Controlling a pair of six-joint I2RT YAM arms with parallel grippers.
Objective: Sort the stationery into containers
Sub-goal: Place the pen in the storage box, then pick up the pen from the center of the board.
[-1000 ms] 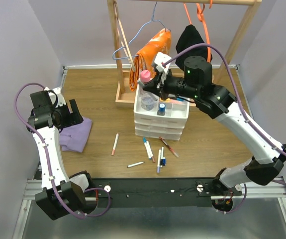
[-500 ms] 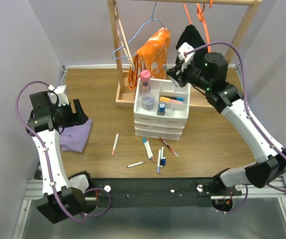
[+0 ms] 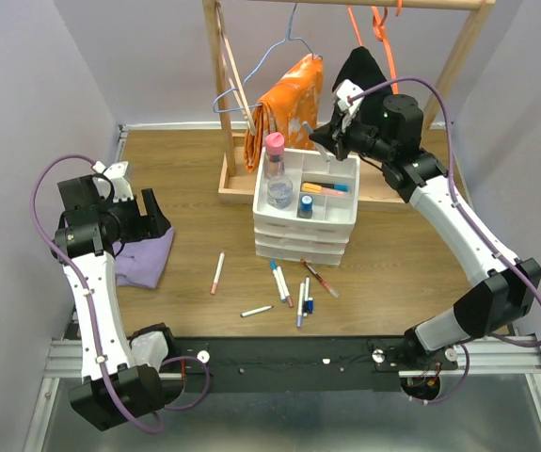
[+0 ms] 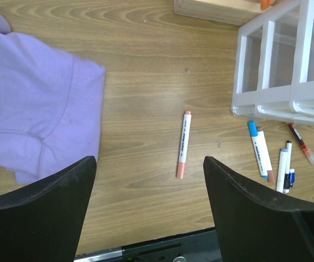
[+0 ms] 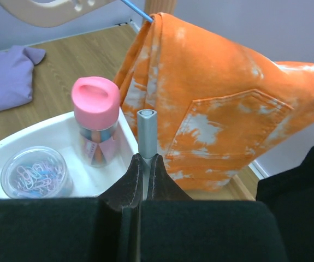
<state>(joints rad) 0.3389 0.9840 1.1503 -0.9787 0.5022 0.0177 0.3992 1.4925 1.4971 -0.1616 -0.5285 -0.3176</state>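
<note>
Grey pen (image 5: 147, 128): gripping it upright in right gripper (image 5: 143, 159), jaws pinched tight on barrel, hovering near back right corner of divided tray (image 5: 42, 131). Likely best: lowering over free compartment, tilting flat before releasing. Holding left gripper (image 4: 149, 164) wide open, empty, well left of tray.

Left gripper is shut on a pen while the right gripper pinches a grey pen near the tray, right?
No: the left gripper is open and holds nothing, its fingers apart over the table in the left wrist view. The right gripper does pinch a grey pen near the tray.
</note>
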